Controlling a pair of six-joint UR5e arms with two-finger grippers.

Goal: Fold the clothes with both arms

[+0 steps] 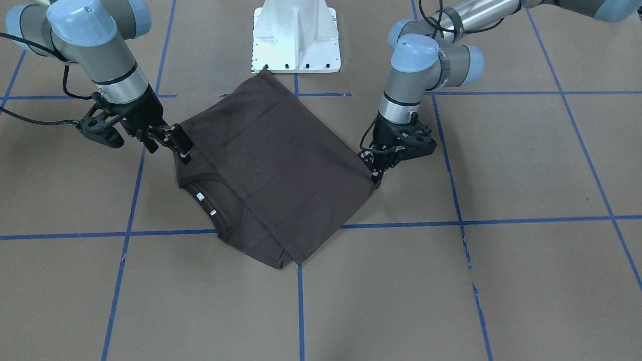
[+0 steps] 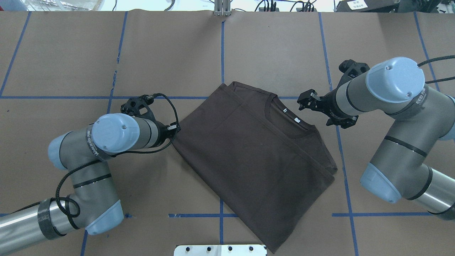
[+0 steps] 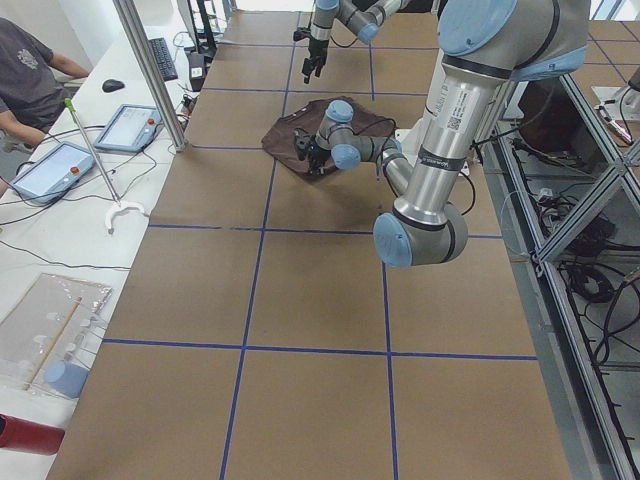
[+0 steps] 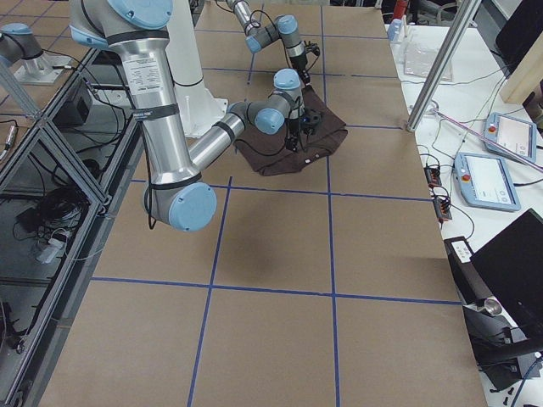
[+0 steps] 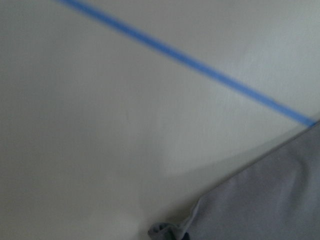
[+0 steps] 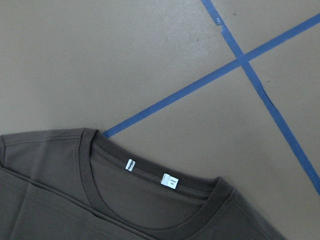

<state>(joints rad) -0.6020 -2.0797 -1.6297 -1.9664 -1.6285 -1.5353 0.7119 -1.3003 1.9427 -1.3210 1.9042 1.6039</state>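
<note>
The folded brown T-shirt (image 1: 281, 165) lies flat on the table (image 1: 501, 281). The right gripper (image 1: 169, 149) hovers by its collar (image 6: 150, 172), jaws apart. The left gripper (image 1: 374, 175) meets the opposite edge, its jaws shut on the cloth.

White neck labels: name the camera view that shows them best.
The right wrist-mounted view: both neck labels sit close and sharp inside the T-shirt collar. The overhead and front-facing views show them as tiny white specks; the side views are too far; the left wrist view shows only a blurred shirt edge.
</note>
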